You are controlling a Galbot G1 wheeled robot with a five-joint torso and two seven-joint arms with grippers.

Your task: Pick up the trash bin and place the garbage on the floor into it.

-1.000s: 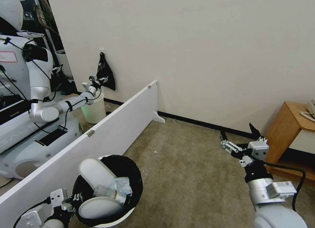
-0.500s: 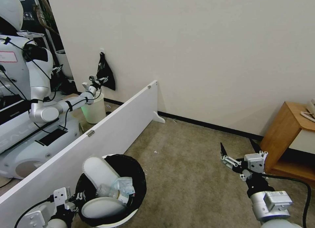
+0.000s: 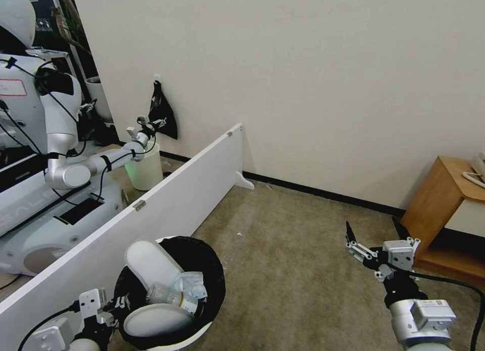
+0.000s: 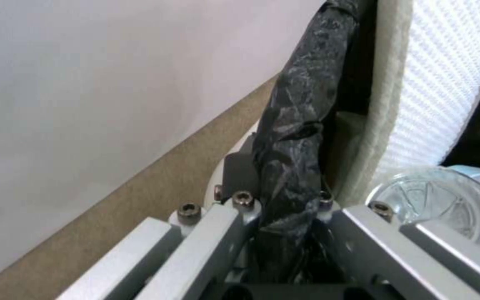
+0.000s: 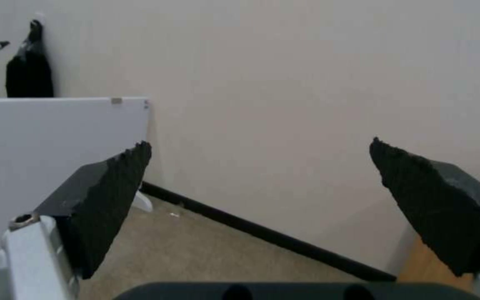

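— Biggest first? Beige carpet floor, running up to a pale wall, with a long white partition board slanting across the left.

— And beyond the board? Another white robot reaching toward a pale bin; over on the right, a wooden cabinet.

— The trash bin? Low on the left, just beside the board, black liner folded over the rim. Packed with two white slippers, a clear bottle and a crumpled mask.

— Left gripper? Clamped onto the left rim of the bin; in the left wrist view, black liner pinched between the metal fingers, slipper and bottle right alongside.

— Right gripper? Hovering above bare carpet near the cabinet, black pads spread wide, nothing between them.
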